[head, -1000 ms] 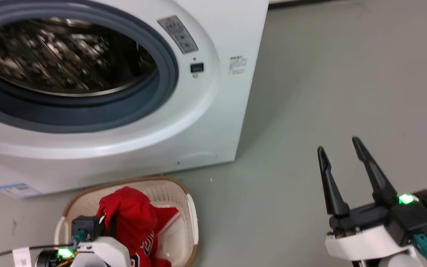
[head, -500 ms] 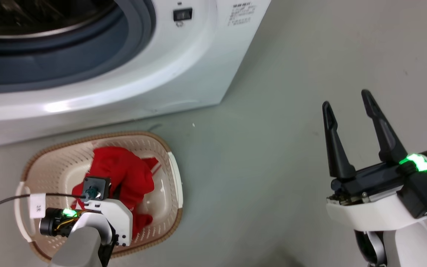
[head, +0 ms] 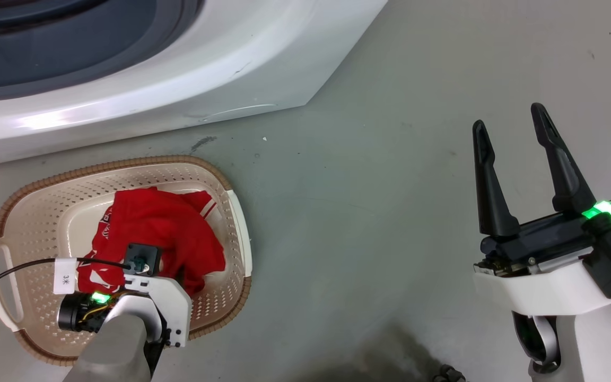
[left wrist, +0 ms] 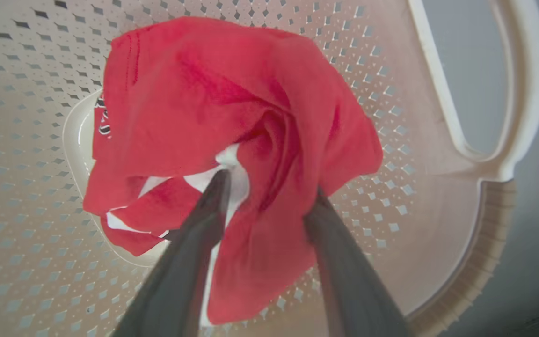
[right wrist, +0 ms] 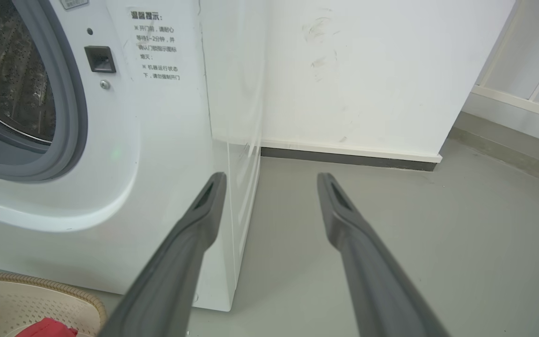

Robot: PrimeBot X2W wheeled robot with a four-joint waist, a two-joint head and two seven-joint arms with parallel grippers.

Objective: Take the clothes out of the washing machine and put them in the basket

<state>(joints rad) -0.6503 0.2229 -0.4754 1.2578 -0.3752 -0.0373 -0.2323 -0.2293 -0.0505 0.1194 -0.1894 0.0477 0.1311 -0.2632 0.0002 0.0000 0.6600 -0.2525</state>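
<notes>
left gripper (left wrist: 269, 185): fingers spread over red clothes (head: 162, 225) in basket (head: 35, 223), lower left
right gripper (head: 509, 118): fingers spread, holding nothing, right of frame

The basket (head: 109, 165) stands on the floor (head: 364, 212), just in front of the washing machine (head: 178, 79) and on the robot's left. The clothes (head: 162, 228) lie in the basket, from its middle toward its right side. The left tool (left wrist: 269, 187) hangs over them, a fold between its parted fingers. The right tool (head: 509, 118) is over the floor, well to the right of the basket. A wall (right wrist: 367, 70) stands behind the machine.
</notes>
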